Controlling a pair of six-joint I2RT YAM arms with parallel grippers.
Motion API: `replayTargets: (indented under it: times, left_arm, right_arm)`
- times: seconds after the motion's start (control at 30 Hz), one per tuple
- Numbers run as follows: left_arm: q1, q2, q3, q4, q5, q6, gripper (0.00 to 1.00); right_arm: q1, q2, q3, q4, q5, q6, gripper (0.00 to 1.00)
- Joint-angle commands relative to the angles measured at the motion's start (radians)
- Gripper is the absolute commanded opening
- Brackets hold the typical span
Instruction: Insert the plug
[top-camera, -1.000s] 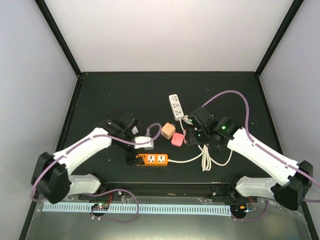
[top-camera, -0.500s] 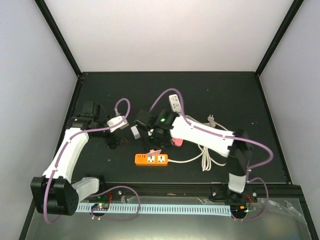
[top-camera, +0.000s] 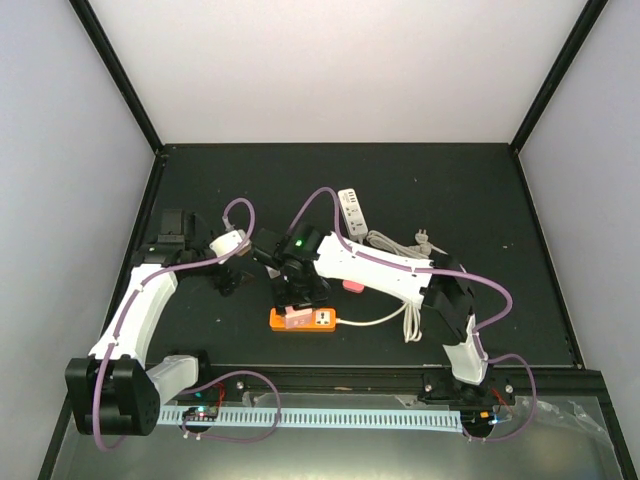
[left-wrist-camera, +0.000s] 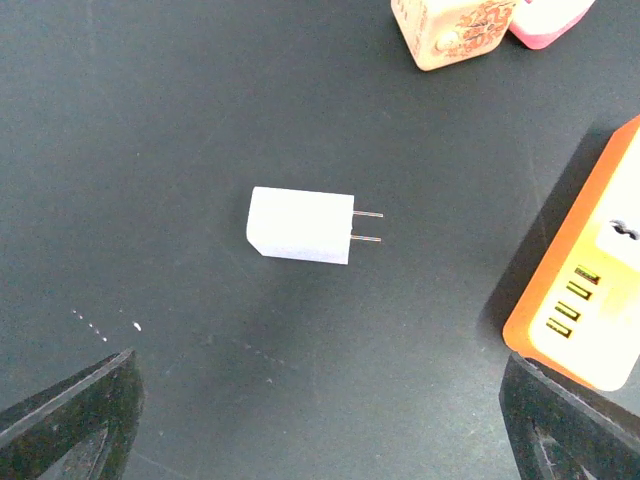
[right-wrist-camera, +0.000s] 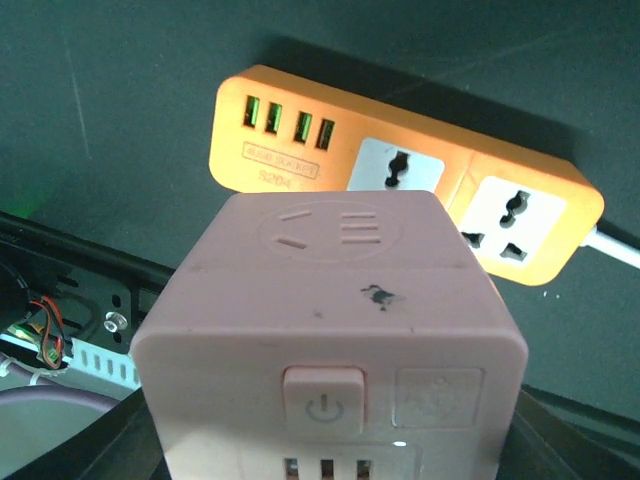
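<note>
A pale pink cube plug (right-wrist-camera: 330, 330), with a power button on its near face, is held in my right gripper (right-wrist-camera: 335, 445), which is shut on its sides. The cube hangs just over the orange power strip (right-wrist-camera: 500, 215), near the end with the USB ports; its prongs are hidden. From above, my right gripper (top-camera: 295, 300) sits over the strip's (top-camera: 320, 320) left half. My left gripper (left-wrist-camera: 320, 425) is wide open above bare table. A white charger (left-wrist-camera: 300, 225) lies ahead of it, prongs pointing toward the strip (left-wrist-camera: 590, 300).
A peach cube (left-wrist-camera: 455, 30) and a pink one (left-wrist-camera: 550, 15) lie at the top edge of the left wrist view. A white power strip (top-camera: 352, 212) and its coiled cable (top-camera: 410, 318) lie at centre right. My left gripper (top-camera: 225, 278) is at the left.
My left arm pulled back to the left, leaving the white charger on the table. My right arm swung from the right across to the orange strip, carrying the pink cube.
</note>
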Motion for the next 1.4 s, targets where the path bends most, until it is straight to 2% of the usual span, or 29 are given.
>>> replayTargets:
  times: [0.0, 1.0, 1.37]
  left_arm:
    - [0.009, -0.001, -0.012, 0.046, 0.008, 0.024, 0.99]
    - [0.011, 0.001, -0.047, 0.029, 0.055, 0.109, 0.98]
    - [0.078, 0.045, -0.007, 0.009, 0.111, 0.108, 0.99]
  right_arm:
    - [0.009, 0.019, 0.027, -0.055, -0.032, 0.05, 0.01]
    - [-0.002, 0.051, -0.014, -0.002, 0.057, 0.113, 0.01]
    - [-0.013, 0.055, -0.055, 0.03, 0.046, 0.111, 0.01]
